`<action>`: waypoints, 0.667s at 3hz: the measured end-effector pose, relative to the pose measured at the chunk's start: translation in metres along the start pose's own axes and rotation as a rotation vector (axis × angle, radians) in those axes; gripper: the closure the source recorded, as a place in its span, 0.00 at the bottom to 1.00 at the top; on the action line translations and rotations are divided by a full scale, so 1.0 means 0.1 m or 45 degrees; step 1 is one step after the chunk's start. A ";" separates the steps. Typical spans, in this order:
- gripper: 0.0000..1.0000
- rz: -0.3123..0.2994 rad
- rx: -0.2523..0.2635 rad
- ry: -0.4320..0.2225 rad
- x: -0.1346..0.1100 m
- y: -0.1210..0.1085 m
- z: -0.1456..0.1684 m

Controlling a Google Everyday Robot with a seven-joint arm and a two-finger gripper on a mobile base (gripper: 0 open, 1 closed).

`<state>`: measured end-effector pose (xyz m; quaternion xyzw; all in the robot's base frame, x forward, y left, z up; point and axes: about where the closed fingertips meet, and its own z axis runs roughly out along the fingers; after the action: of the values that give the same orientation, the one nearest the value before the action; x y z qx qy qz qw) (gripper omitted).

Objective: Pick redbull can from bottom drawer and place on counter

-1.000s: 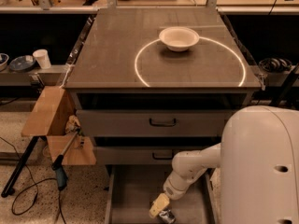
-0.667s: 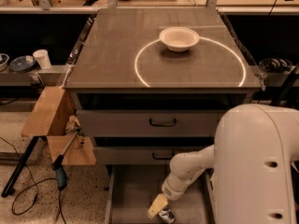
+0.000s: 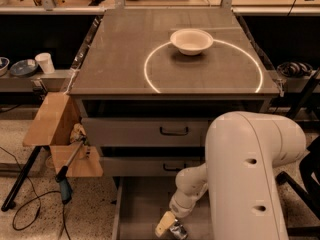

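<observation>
Camera view: the white arm's gripper (image 3: 168, 227) reaches down into the wide, shallow grey metal bottom drawer (image 3: 140, 209), which stands open at the frame's lower edge. The small shiny silver redbull can (image 3: 179, 231) lies in that drawer, right against the gripper (it is not clasped). Above, the flat grey-brown counter (image 3: 120, 59) bears a round white bowl (image 3: 191, 41) on its bright circle's far edge.

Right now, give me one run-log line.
gripper: in bottom drawer, at redbull can | counter: white bowl, no can yet
</observation>
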<state>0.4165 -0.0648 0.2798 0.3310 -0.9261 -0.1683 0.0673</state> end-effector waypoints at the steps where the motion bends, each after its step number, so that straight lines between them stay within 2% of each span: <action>1: 0.00 0.003 0.012 -0.026 -0.13 0.00 0.11; 2: 0.00 0.052 0.036 -0.060 -0.44 -0.08 0.41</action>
<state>0.4454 -0.0319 0.2377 0.3089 -0.9362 -0.1615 0.0442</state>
